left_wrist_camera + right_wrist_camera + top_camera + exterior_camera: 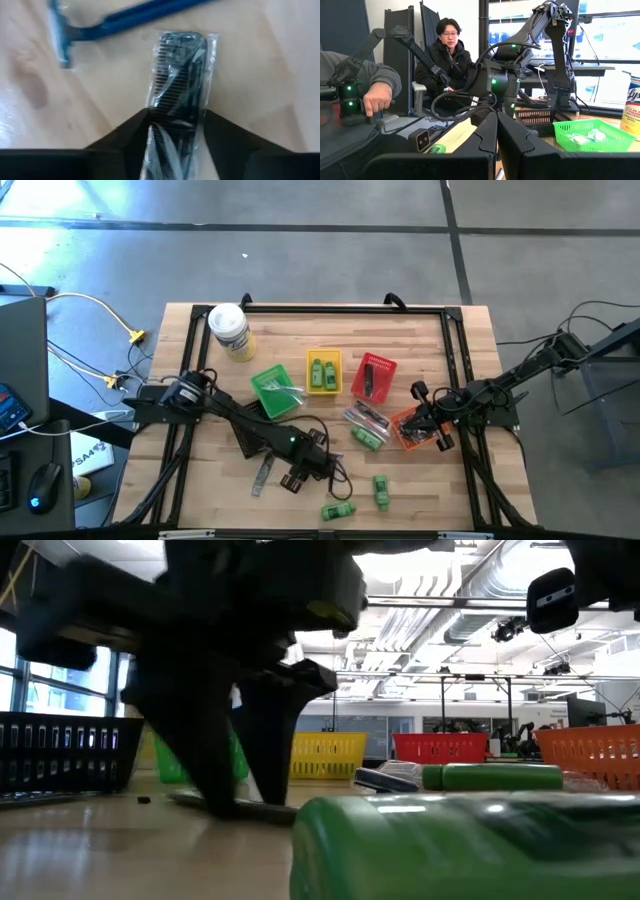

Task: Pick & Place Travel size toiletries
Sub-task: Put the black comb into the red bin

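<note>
My left gripper [297,476] points down near the table's near edge, its fingers [131,131] on either side of a black comb in a clear wrapper [179,75]. A dark blue razor [125,20] lies on the wood just beyond the comb. Green mini bottles lie near the near edge [338,510] [381,491], and another [367,438] lies beside clear packets [364,418]. In the low view one green bottle [470,850] fills the foreground. My right gripper [437,432] is shut and holds nothing, above the orange basket [408,430]. My left gripper is closing on the wrapped comb with its two fingers, across its width at one end [175,125]. The fingers [215,790] come from above, pointing down. The comb lies flat on the table, its other end [181,40] reaching out beyond the fingertips.
Green [275,392], yellow [323,372] and red [373,377] baskets stand in a row mid-table, and a black one [60,755] sits under my left arm. A white canister [230,330] stands at the far left. A grey piece [262,476] lies beside my left gripper. People sit beyond the table [447,55].
</note>
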Available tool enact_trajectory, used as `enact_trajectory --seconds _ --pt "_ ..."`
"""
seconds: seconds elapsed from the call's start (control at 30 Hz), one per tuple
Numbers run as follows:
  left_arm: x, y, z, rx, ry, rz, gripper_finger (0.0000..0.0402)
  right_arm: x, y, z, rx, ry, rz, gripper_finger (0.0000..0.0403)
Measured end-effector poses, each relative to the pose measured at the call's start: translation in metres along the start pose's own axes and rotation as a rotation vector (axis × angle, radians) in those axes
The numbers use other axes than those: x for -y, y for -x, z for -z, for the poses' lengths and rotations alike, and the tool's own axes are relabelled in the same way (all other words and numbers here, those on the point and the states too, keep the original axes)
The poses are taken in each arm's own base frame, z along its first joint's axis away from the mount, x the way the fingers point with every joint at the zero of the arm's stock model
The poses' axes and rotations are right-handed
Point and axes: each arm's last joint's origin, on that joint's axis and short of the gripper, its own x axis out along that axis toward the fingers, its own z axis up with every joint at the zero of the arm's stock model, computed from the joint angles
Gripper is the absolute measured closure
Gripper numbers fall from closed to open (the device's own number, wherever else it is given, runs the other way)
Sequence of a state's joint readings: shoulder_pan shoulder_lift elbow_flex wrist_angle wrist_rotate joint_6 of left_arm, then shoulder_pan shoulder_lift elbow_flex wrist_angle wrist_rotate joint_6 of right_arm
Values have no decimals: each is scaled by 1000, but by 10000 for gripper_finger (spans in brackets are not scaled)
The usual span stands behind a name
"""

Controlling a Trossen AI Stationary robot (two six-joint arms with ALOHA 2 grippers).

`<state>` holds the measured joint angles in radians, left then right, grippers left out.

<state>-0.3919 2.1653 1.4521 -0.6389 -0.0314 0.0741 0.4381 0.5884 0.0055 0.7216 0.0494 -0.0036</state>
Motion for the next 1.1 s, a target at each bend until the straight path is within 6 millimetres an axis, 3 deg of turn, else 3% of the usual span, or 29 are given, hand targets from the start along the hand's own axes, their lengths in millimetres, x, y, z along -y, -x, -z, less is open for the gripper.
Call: enact_trajectory --seconds 0.2,0.43,0.87,1.1 --pt "-10 -1 0 7 20 -65 325 0 0 0 0 0 0 399" --pt "-4 -1 0 -11 -36 -73 396 0 0 0 0 1 -1 399" --pt "24 38 -25 -34 -157 -122 401 0 0 0 0 1 -2 399" --pt "26 57 -36 -31 -194 -139 401 0 0 0 0 0 -6 399"
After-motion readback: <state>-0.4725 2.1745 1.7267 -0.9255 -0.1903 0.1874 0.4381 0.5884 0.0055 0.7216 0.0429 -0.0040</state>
